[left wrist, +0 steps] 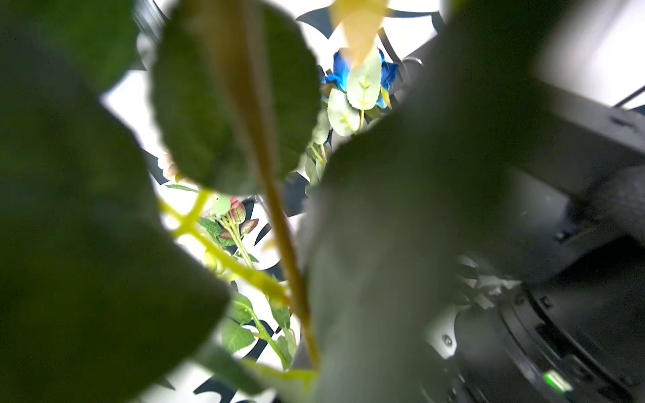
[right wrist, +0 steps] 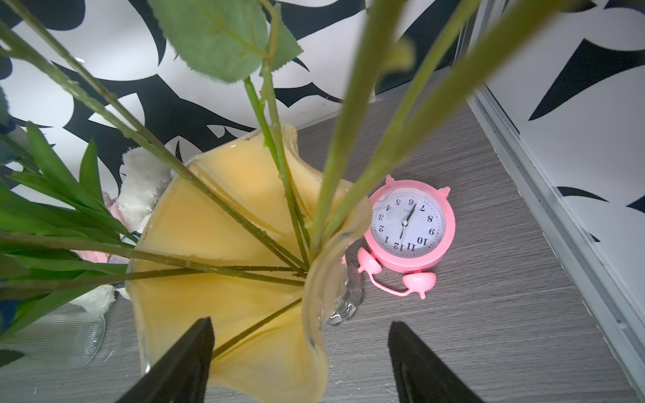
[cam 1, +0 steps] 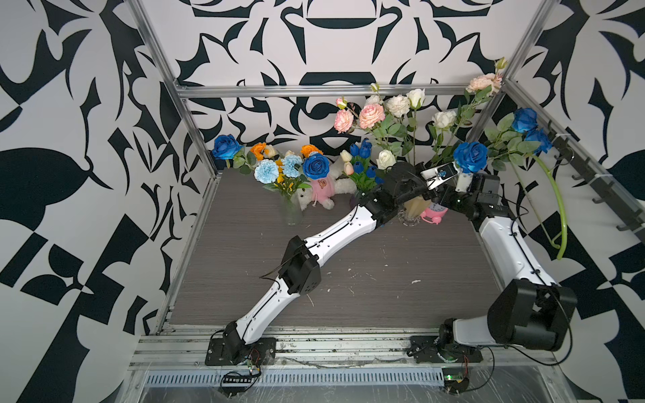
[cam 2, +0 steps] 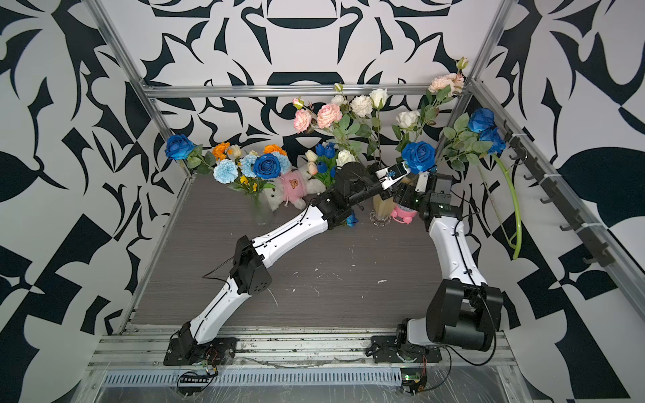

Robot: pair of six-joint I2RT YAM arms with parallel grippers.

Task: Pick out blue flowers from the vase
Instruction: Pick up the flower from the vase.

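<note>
The yellow ruffled glass vase (right wrist: 195, 230) is sitting just below the wide-open right gripper (right wrist: 300, 321), risking tipping if stems snag. The deep-blue artificial rose (cam 1: 470, 156) is blooming just beyond the left gripper (cam 1: 450, 170), whose closure I cannot tell behind leaves

1. Left arm (cam 1: 343, 226): white moulded shell links, boxy black joint housings, small dark screws.
2. Right arm (cam 1: 499, 240): matching white shells, bulky black elbow housing.
3. Thin black cables (cam 1: 523, 251) trace both arms.
4. Right gripper (right wrist: 300, 321): 2 matte black wedge-shaped fingers (right wrist: 181, 366).
5. Flat black base plates (cam 1: 241, 350).
</note>
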